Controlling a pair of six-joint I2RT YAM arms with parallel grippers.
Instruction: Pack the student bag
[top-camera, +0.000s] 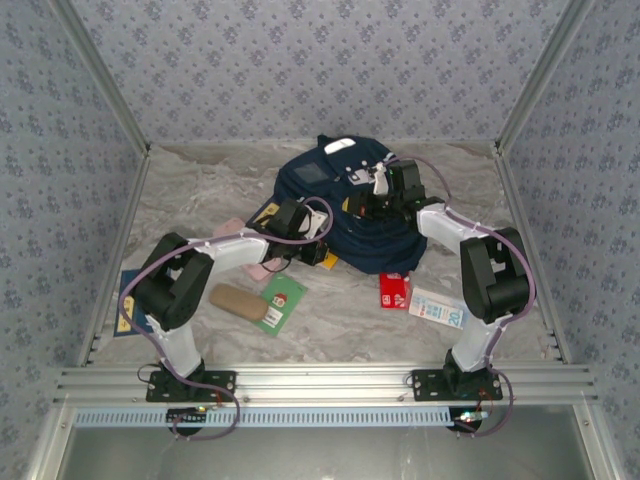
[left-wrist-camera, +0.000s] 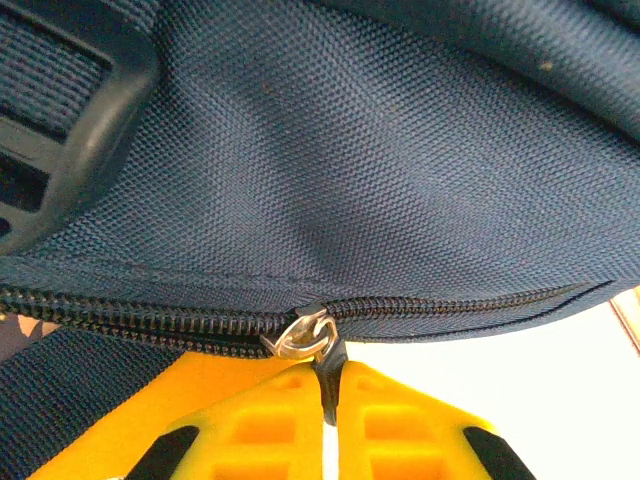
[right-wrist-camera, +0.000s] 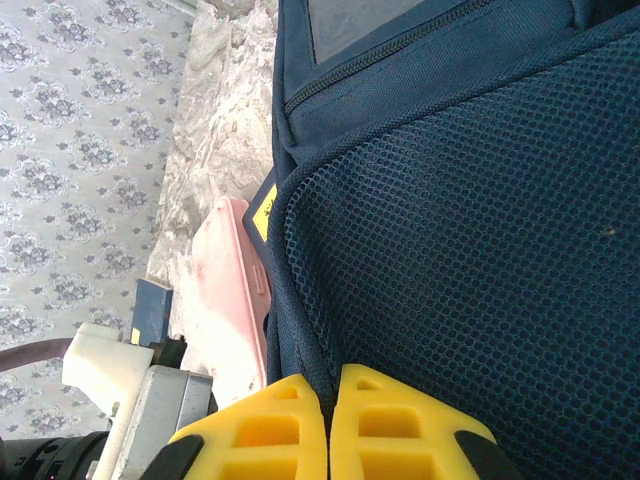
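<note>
The student bag (top-camera: 345, 215) lies at the back middle of the table, navy blue with a grey-white patch near its top. My left gripper (top-camera: 318, 246) is at the bag's near-left edge. In the left wrist view its yellow fingers (left-wrist-camera: 262, 430) are shut on the dark pull tab (left-wrist-camera: 330, 372) of the metal zipper slider (left-wrist-camera: 303, 335); the zipper (left-wrist-camera: 150, 318) runs along the fabric. My right gripper (top-camera: 376, 203) rests on top of the bag. In the right wrist view it (right-wrist-camera: 328, 388) is shut on a fold at the edge of the bag's mesh panel (right-wrist-camera: 470, 250).
A pink case (right-wrist-camera: 225, 300) and a yellow-labelled item (right-wrist-camera: 262, 212) lie by the bag's left side. Nearer the front are a brown pouch (top-camera: 237, 301), a green booklet (top-camera: 283, 302), a red carton (top-camera: 395, 290), a white carton (top-camera: 437, 307) and a blue book (top-camera: 130, 298).
</note>
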